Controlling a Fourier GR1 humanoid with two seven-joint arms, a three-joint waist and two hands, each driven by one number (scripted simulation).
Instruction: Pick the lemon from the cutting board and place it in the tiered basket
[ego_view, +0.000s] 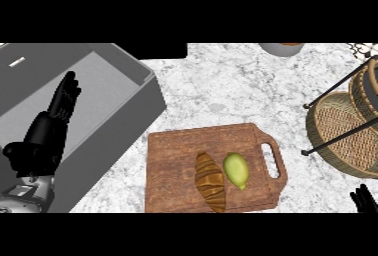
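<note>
A yellow-green lemon (236, 170) lies on the brown wooden cutting board (173, 150), right of a croissant (210, 182). The wicker tiered basket (347, 135) with its black frame stands at the right edge. My left hand (48, 132) is at the far left over the sink, fingers straight and pointing up, open and holding nothing. Only the fingertips of my right hand (364, 199) show at the lower right corner, right of the board and below the basket, apart from the lemon.
A grey sink basin (111, 90) fills the upper left. A grey pot (283, 48) is cut off by the top edge. White marble counter (221, 90) lies between sink, board and basket.
</note>
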